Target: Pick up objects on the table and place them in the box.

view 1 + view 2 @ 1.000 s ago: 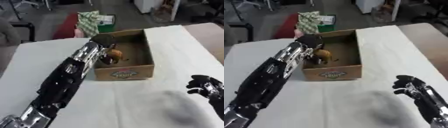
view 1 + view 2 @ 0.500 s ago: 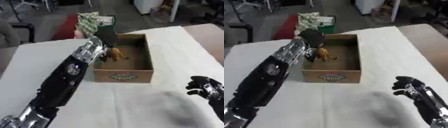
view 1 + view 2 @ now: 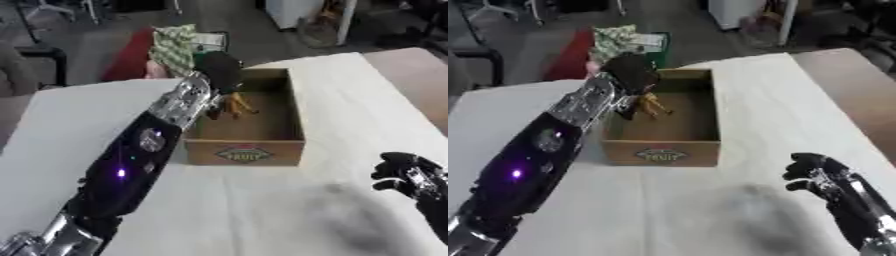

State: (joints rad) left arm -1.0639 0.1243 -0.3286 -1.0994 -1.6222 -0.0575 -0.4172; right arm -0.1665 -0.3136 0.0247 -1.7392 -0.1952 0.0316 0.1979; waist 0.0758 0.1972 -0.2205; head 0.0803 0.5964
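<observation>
You see a matt brown cardboard box (image 3: 249, 131) with a printed label, on matt white cloth over the table (image 3: 262, 210). Your left arm (image 3: 140, 155) shows glossy black plastic, silver metal.

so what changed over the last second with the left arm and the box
The left hand has risen a little over the far left corner of the cardboard box, with a small orange-brown object showing just below it. Whether the fingers hold it cannot be told. The whole view also shifted, so the camera moved. The right hand stayed idle at the lower right, and the box stayed on the table.
</observation>
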